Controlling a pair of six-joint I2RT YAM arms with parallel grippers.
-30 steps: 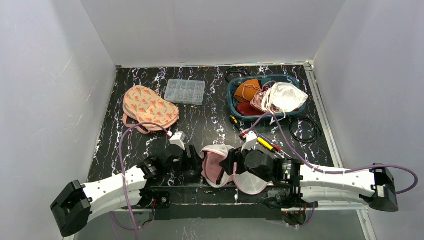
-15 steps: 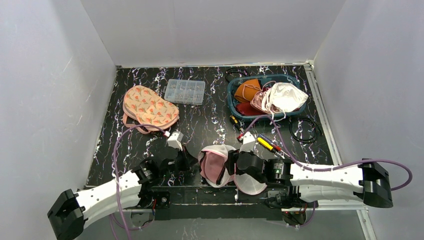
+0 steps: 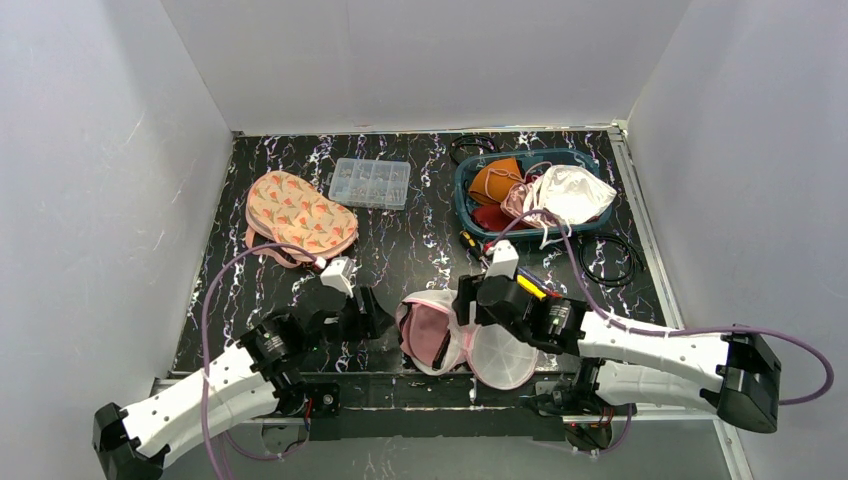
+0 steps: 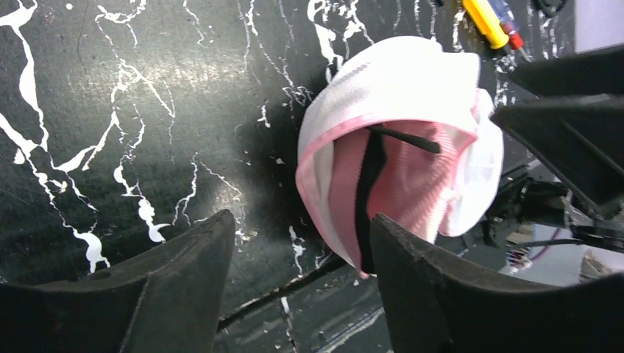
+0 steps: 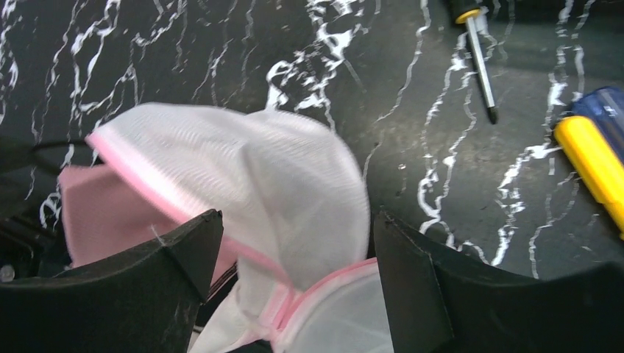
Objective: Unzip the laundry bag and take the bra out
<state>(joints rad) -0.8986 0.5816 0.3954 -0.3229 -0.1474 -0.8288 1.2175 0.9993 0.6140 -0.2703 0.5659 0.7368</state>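
The laundry bag (image 3: pixel 497 352), white mesh with pink trim, lies open at the table's near edge. Its domed half (image 4: pixel 397 81) gapes toward the left arm. Inside shows the pink bra (image 4: pixel 412 176) with a black strap. My left gripper (image 3: pixel 375 318) hangs just left of the bag, open and empty (image 4: pixel 302 220); its right finger (image 4: pixel 441 294) is close to the bag's lower rim. My right gripper (image 3: pixel 467 303) hovers over the bag's right side, open (image 5: pixel 296 220), with the mesh dome (image 5: pixel 279 169) and pink seam between its fingers but not pinched. The bra (image 5: pixel 103 213) peeks out at the left.
A blue basket (image 3: pixel 466 215) of cloth pouches stands back right, a clear plastic box (image 3: pixel 369 182) back centre, an orange patterned pouch (image 3: pixel 298 215) back left. Screwdrivers (image 3: pixel 535 288) and a black cable (image 3: pixel 610 258) lie right of the bag. The table's near edge runs just below the bag.
The left gripper has moved up. The right gripper has moved toward the table's back, off the bag's flat half, which now lies uncovered.
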